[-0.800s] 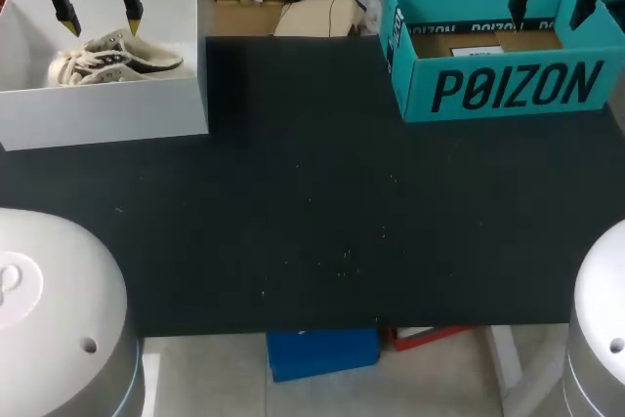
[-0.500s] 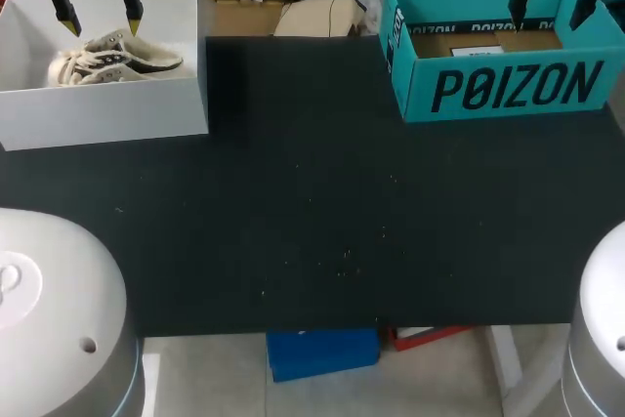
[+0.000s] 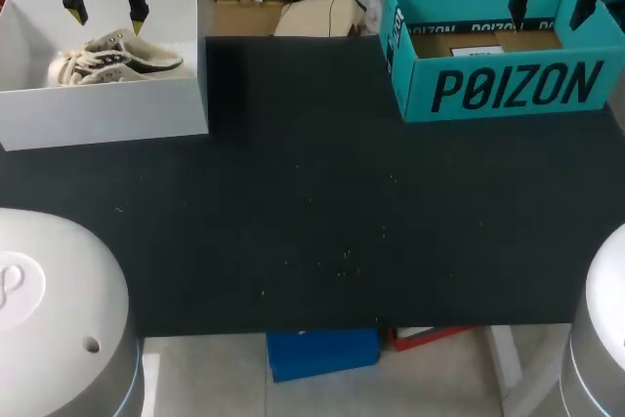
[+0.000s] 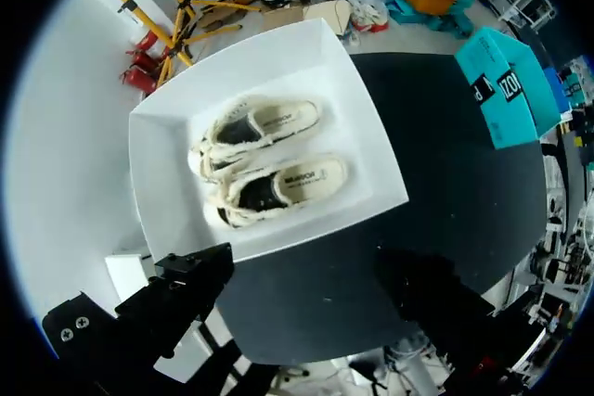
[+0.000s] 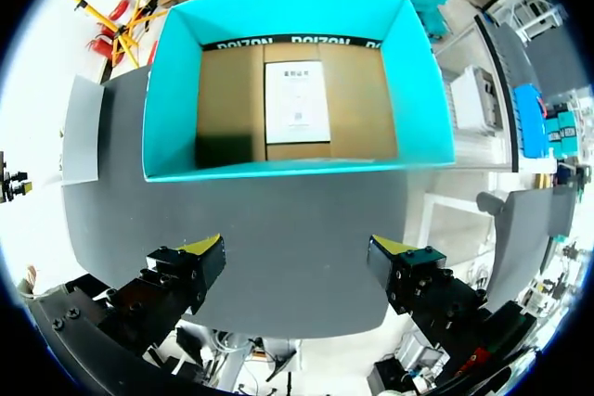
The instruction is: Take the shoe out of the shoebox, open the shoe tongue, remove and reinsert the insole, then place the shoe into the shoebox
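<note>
At the far left of the black table [image 3: 312, 212], a white box [image 3: 107, 109] is seen with a pair of cream-and-black shoes [image 3: 112, 58] lying side by side inside it. In the left wrist view, both shoes are shown from above, one [image 4: 264, 132] just beside the other [image 4: 283, 187], neither of them held. The left gripper [image 3: 107, 20] is positioned above this box with its fingers spread wide and nothing between them. At the far right, an open teal shoebox [image 3: 508, 90] is set, with a white label [image 5: 297, 99] flat on its brown floor. The right gripper [image 3: 547, 19] is held above it, its fingers likewise spread apart and empty.
</note>
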You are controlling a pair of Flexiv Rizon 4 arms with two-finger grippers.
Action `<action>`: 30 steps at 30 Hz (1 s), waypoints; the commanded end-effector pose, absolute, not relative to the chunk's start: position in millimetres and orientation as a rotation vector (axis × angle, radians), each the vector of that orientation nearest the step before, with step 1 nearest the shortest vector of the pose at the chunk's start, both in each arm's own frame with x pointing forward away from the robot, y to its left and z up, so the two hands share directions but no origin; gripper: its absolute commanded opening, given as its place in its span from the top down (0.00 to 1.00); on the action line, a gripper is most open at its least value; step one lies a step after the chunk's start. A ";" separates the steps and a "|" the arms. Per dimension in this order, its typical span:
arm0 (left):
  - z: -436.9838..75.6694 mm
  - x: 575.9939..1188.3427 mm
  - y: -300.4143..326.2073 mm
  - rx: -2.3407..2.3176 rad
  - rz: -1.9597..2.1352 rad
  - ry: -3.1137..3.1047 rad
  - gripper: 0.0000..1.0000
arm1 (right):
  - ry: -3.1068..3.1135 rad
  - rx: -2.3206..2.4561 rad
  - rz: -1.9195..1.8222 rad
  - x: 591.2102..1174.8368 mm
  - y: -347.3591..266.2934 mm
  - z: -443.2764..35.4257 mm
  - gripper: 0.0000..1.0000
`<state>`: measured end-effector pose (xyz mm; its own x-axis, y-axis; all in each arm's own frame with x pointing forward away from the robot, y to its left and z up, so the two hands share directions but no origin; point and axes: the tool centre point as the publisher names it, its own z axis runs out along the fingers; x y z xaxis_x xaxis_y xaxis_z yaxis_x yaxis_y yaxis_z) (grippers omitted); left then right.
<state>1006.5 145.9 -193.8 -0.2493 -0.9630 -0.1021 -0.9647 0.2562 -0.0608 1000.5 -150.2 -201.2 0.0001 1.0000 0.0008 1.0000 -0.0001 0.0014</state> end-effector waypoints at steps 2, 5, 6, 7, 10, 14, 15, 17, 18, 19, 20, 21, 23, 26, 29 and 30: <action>-192.4 990.4 159.1 -0.427 -0.033 2.684 0.00 | 2.221 2.221 0.001 1000.4 -150.2 -200.5 0.00; -192.4 990.4 159.1 -0.427 -0.033 2.684 0.00 | 2.221 2.221 0.001 1000.4 -150.2 -200.5 0.00; -192.4 990.4 159.1 -0.427 -0.033 2.684 0.00 | 2.221 2.221 0.001 1000.4 -150.2 -200.5 0.00; -192.4 990.4 159.1 -0.427 -0.033 2.684 0.00 | 2.221 2.221 0.001 1000.4 -150.2 -200.5 0.00; -192.4 990.4 159.1 -0.427 -0.033 2.684 0.00 | 2.221 2.221 0.001 1000.4 -150.2 -200.5 0.00; -196.6 990.6 158.4 -0.394 -0.071 2.711 0.00 | 2.221 2.221 0.001 1000.4 -150.2 -200.5 0.00; -199.3 991.1 158.7 -0.375 -0.085 2.724 0.00 | 2.221 2.221 0.001 1000.4 -150.2 -200.5 0.00; -203.0 994.1 161.3 -0.254 -0.074 2.751 0.00 | 2.221 2.221 0.001 1000.4 -150.2 -200.5 0.00; -205.4 996.5 163.1 -0.185 -0.062 2.777 0.00 | 2.221 2.221 0.001 1000.4 -150.2 -200.5 0.00; -206.8 999.1 166.0 -0.163 -0.063 2.776 0.00 | 2.221 2.221 0.001 1000.4 -150.2 -200.5 0.00; -207.0 1001.1 168.9 -0.134 -0.052 2.776 0.00 | 2.221 2.221 0.001 1000.4 -150.2 -200.5 0.00; -209.4 1003.8 172.6 -0.038 -0.024 2.799 0.00 | 2.221 2.221 0.001 1000.4 -150.2 -200.5 0.00; -214.5 1008.6 179.2 0.015 -0.020 2.816 0.08 | 2.221 2.221 0.001 1000.4 -150.2 -200.5 0.00; -222.7 1015.3 189.8 0.047 0.000 2.825 0.23 | 2.221 2.221 0.001 1000.4 -150.2 -200.5 0.00; -231.0 1023.1 199.9 0.054 0.005 2.845 0.66 | 2.221 2.221 0.001 1000.4 -150.2 -200.5 0.00; -232.4 1024.6 201.2 0.062 0.008 2.851 0.64 | 2.221 2.221 0.001 1000.4 -150.2 -200.5 0.00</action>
